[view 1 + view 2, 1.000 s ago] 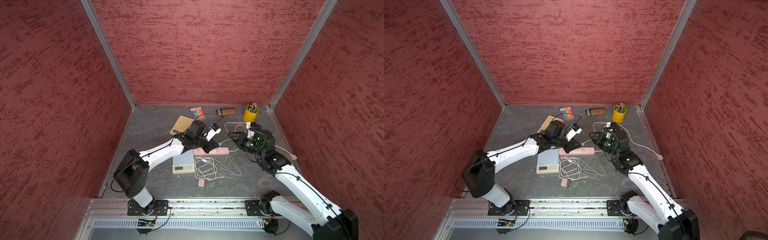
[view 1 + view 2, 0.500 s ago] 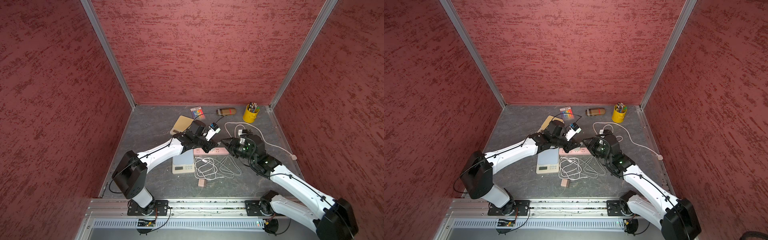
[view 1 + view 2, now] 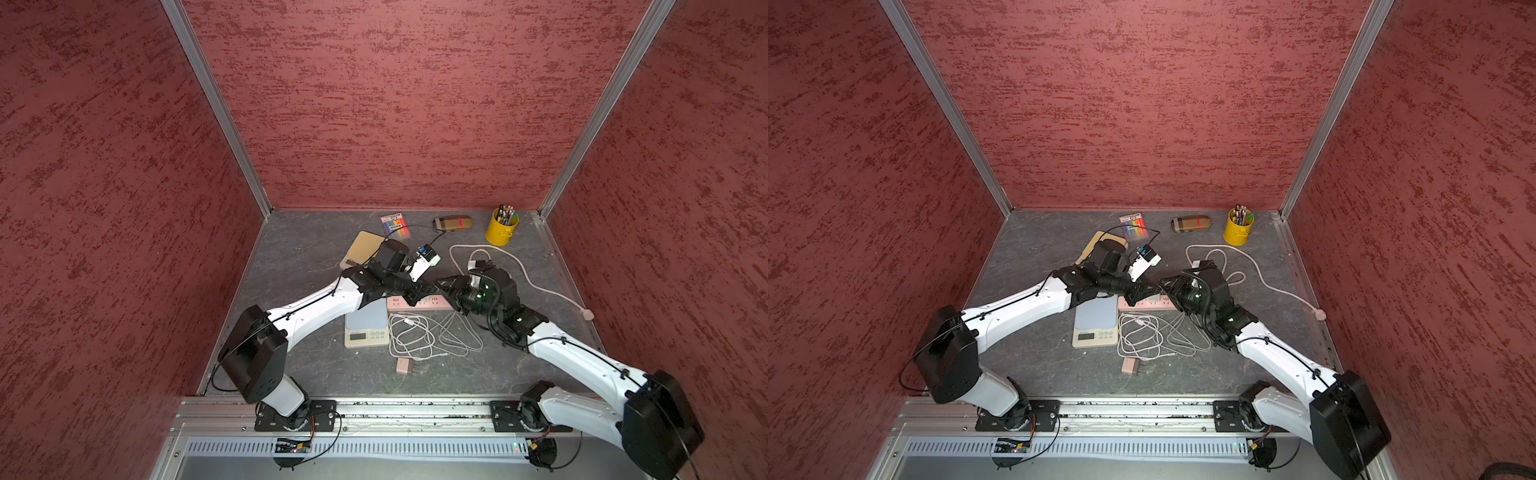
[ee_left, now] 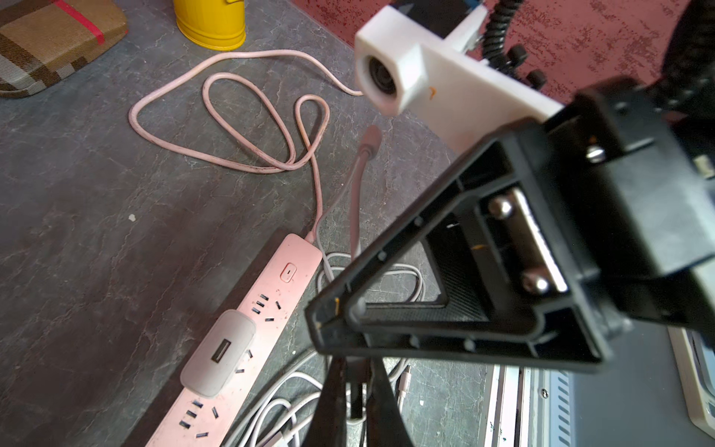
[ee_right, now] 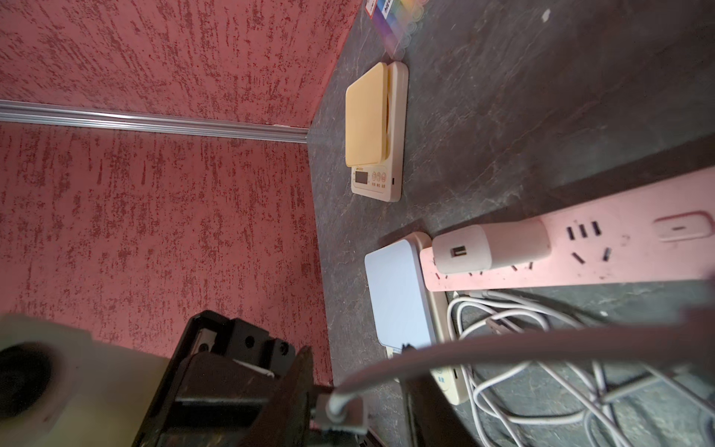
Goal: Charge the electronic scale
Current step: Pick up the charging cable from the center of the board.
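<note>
The electronic scale [image 3: 365,322], cream with a pale blue platform, lies beside the pink power strip [image 3: 436,304], which carries a grey USB adapter [image 4: 218,352]. Both grippers meet high above the strip. My left gripper [image 4: 358,406] is shut on a grey cable [image 4: 358,185] close to its plug. My right gripper [image 5: 356,406] is open, its fingers [image 5: 298,387] standing on either side of that metal plug [image 5: 340,416], with a gap on one side. In both top views the left gripper [image 3: 417,296] and right gripper [image 3: 1165,286] nearly touch tip to tip.
A second scale [image 5: 371,127] with a tan platform lies further back. White cables [image 3: 411,336] are coiled beside the blue scale, with a loose pink adapter [image 3: 402,365] in front. The strip's cord [image 3: 519,266] loops right. A yellow pencil cup [image 3: 502,227], pencil case [image 3: 453,223] and marker pack [image 3: 395,224] line the back wall.
My right arm has swung left from near the strip's cord until its fingers straddle the plug that the left gripper holds. The left arm has hardly moved.
</note>
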Available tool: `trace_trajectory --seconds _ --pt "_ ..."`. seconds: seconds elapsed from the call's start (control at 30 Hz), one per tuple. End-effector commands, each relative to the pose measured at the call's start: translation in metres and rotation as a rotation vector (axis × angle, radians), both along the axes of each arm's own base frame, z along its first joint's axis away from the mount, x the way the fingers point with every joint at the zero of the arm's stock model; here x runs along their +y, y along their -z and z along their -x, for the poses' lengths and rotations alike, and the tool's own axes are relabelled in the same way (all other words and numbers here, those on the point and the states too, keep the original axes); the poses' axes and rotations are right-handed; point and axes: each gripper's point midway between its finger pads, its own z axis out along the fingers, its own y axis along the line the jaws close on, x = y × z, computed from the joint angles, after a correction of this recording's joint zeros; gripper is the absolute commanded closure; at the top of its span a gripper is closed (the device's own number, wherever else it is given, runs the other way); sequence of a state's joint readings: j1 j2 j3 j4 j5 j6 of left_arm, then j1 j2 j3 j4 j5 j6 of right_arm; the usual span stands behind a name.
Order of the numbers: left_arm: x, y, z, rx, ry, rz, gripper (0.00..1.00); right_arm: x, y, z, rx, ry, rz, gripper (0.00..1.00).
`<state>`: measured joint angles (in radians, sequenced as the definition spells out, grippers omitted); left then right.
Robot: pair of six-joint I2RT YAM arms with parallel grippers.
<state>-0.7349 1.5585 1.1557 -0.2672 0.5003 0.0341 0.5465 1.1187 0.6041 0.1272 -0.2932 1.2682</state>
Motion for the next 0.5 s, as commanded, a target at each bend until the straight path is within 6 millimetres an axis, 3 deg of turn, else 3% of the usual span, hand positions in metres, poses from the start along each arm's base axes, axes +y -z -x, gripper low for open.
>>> trace_trajectory --seconds 0.0,0.47 --pt "-0.001 -0.013 0.003 -0.026 0.016 0.042 1.0 0.002 -0.013 -0.002 -0.03 0.004 -0.025 0.59" --pt "0.003 -0.003 0.006 -0.015 0.017 0.003 0.97 0.002 -0.014 -0.002 -0.04 0.003 0.016 0.99"
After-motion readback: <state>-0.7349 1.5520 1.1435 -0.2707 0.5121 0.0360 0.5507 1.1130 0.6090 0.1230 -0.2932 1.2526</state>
